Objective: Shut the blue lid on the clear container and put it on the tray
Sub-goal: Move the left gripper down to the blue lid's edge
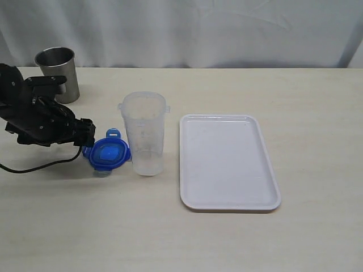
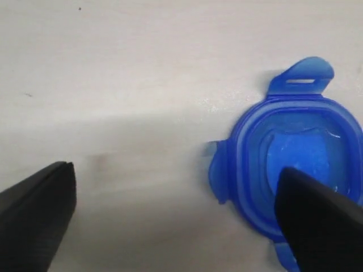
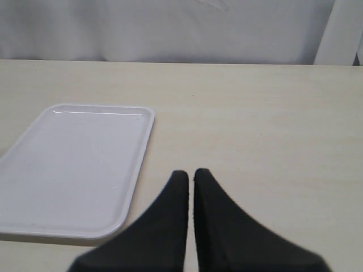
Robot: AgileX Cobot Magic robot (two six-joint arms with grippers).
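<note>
Tabletop (image 1: 227,243): blue lid (image 1: 108,153) just beside left end effector (image 1: 89,135).

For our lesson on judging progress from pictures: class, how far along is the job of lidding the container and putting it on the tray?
Done: nothing yet. The lid lies on the table beside the open container, which stands off the tray. In hand: the left tool is open at the lid, gripping nothing; the right tool is shut. Left: grasp lid, close container, move it to tray.
</note>
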